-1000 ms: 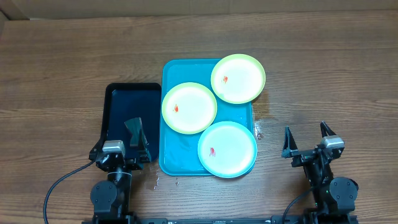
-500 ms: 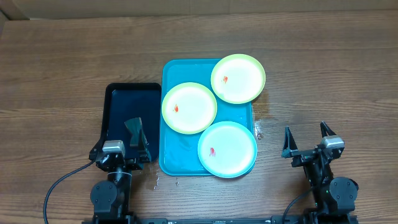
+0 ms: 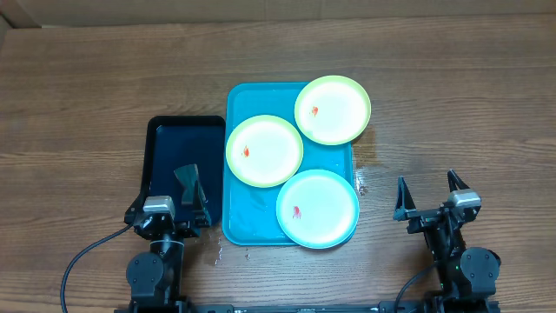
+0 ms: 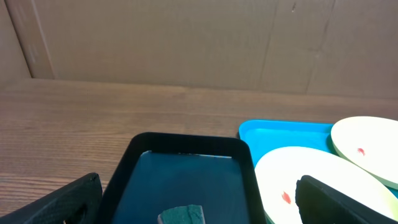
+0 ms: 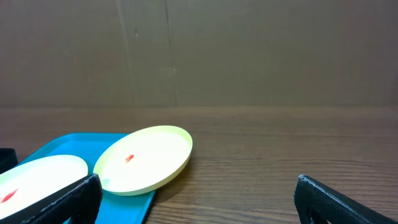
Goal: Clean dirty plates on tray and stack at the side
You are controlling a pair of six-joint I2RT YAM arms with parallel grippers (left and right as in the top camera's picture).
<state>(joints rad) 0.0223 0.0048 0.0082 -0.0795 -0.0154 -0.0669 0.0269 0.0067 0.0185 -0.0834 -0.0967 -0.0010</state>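
Observation:
The turquoise tray (image 3: 241,100) lies mid-table with three plates on it, each with a red smear. A lime-green plate (image 3: 333,109) overhangs its far right corner, a second lime-green plate (image 3: 264,150) lies at its left, and a light-blue plate (image 3: 318,209) at its near right. My left gripper (image 3: 170,209) is open and empty at the near end of the black tray (image 3: 165,139). My right gripper (image 3: 427,193) is open and empty above bare table right of the turquoise tray. In the left wrist view a green sponge (image 4: 181,214) lies between my fingers.
The green sponge (image 3: 188,180) rests in the black tray, which lies left of and touching the turquoise tray. Small wet spots (image 3: 361,184) mark the wood beside the turquoise tray's right edge. A cardboard wall (image 5: 199,50) stands behind the table.

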